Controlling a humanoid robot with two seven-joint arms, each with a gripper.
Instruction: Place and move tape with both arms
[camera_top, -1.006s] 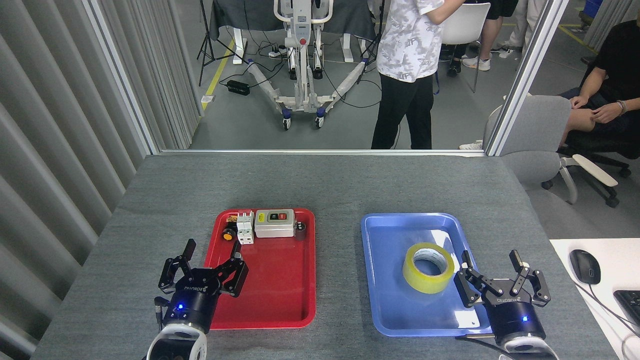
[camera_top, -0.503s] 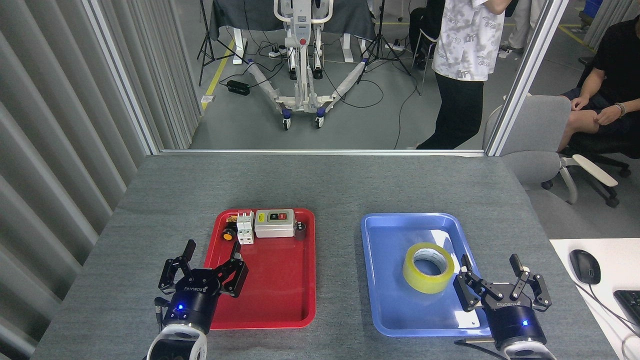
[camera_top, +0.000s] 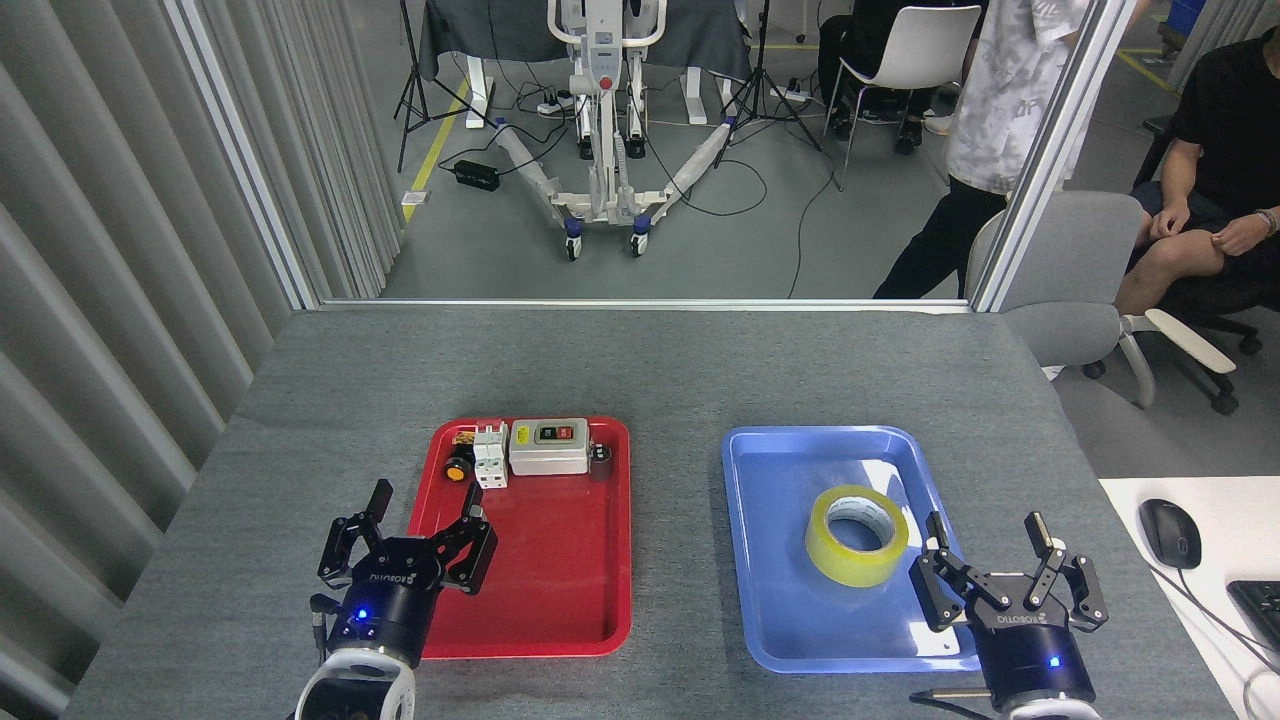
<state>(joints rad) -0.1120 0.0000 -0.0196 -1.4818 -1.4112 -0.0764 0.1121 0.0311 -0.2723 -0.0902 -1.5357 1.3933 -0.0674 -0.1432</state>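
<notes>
Two grippers are spread wide and hold nothing. The right gripper (camera_top: 992, 558) has pulled back a little from the tape (camera_top: 857, 535) vs a sec ago; I judge the tape is just placed, so the move comes next. The tape lies flat inside the blue tray (camera_top: 770, 470). Left of the blue tray, the red tray (camera_top: 560, 590) holds switch parts at its far end. The left gripper (camera_top: 418, 520) hovers at the red tray's near-left edge, unchanged.
</notes>
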